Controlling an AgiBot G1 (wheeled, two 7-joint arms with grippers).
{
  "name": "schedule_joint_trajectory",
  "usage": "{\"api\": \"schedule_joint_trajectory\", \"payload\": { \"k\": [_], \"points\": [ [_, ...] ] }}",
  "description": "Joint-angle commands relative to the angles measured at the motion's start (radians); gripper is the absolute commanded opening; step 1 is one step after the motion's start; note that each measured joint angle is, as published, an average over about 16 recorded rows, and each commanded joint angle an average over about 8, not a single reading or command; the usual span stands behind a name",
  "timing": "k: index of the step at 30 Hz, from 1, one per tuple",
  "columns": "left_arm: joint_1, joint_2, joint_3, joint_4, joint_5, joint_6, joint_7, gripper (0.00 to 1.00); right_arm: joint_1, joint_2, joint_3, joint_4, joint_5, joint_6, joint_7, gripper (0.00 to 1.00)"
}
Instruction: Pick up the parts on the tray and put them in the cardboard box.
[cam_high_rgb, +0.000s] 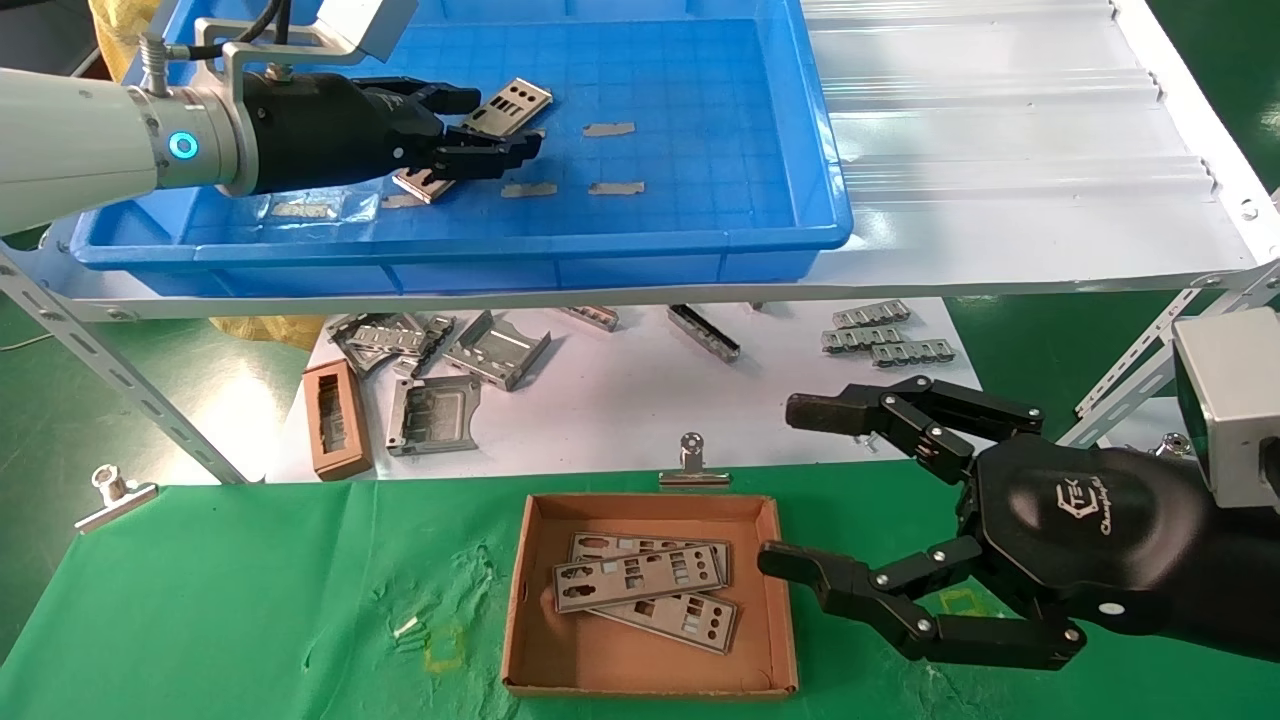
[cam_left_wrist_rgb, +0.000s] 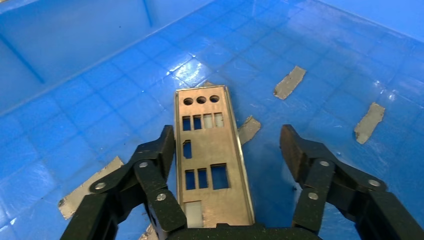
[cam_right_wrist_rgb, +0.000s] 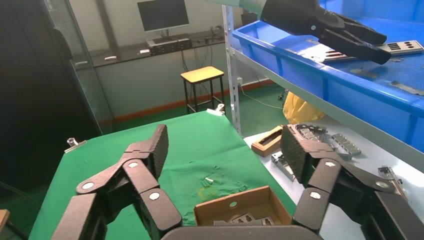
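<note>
Looking down from the head camera, we see the left pincer (cam_high_rgb: 487, 125) reached into the blue tray (cam_high_rgb: 700, 240), which sits on a white shelf (cam_high_rgb: 1000, 200) above the green counter (cam_high_rgb: 250, 600). Its fingers straddle one silver part (cam_high_rgb: 510, 105) lying on the tray floor, with grey tape strips (cam_high_rgb: 610, 129) just beside it. On the counter below the tray sits the cardboard box (cam_high_rgb: 520, 600), and three more plates (cam_high_rgb: 640, 578) lie overlapped inside it. Our right pincer (cam_high_rgb: 800, 490) hangs beside the box, on its right, with its fingers spread wide and nothing between them. Between tray and box, grey brackets (cam_high_rgb: 495, 350) and a small brown frame piece (cam_high_rgb: 337, 420) are scattered on a white sheet, and a metal clip (cam_high_rgb: 693, 465) sits just behind the box. From the left wrist camera we see that pincer (cam_left_wrist_rgb: 227, 150) closing around the part (cam_left_wrist_rgb: 210, 155): one fingertip (cam_left_wrist_rgb: 162, 145) is against a long edge of the plate, while the other stands apart from the opposite edge. The plate rests partly over a tape strip (cam_left_wrist_rgb: 248, 129) on the tray's (cam_left_wrist_rgb: 75, 60) grid floor. From the right wrist camera we see the right pincer (cam_right_wrist_rgb: 225, 145) spread open above the counter (cam_right_wrist_rgb: 190, 145), with the box (cam_right_wrist_rgb: 235, 205) beneath it and the left pincer (cam_right_wrist_rgb: 360, 42) farther off over the tray (cam_right_wrist_rgb: 310, 70).
</note>
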Motion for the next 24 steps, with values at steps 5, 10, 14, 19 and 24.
{"api": "schedule_joint_trajectory", "payload": {
  "k": [5, 10, 14, 19, 24],
  "points": [
    [-0.001, -0.002, -0.003, 0.0, -0.004, -0.009, 0.004, 0.0, 0.0, 0.0, 0.0, 0.0, 0.0, 0.0, 0.0, 1.0],
    [-0.002, -0.007, -0.01, -0.002, -0.015, -0.024, 0.009, 0.0, 0.0, 0.0, 0.0, 0.0, 0.0, 0.0, 0.0, 1.0],
    [-0.001, -0.007, -0.013, -0.001, -0.018, -0.04, 0.014, 0.0, 0.0, 0.0, 0.0, 0.0, 0.0, 0.0, 0.0, 1.0],
    [-0.002, -0.007, -0.013, -0.001, -0.019, -0.057, 0.02, 0.0, 0.0, 0.0, 0.0, 0.0, 0.0, 0.0, 0.0, 1.0],
    [-0.006, -0.009, -0.013, -0.006, -0.019, -0.059, 0.03, 0.35, 0.0, 0.0, 0.0, 0.0, 0.0, 0.0, 0.0, 1.0]
  ]
}}
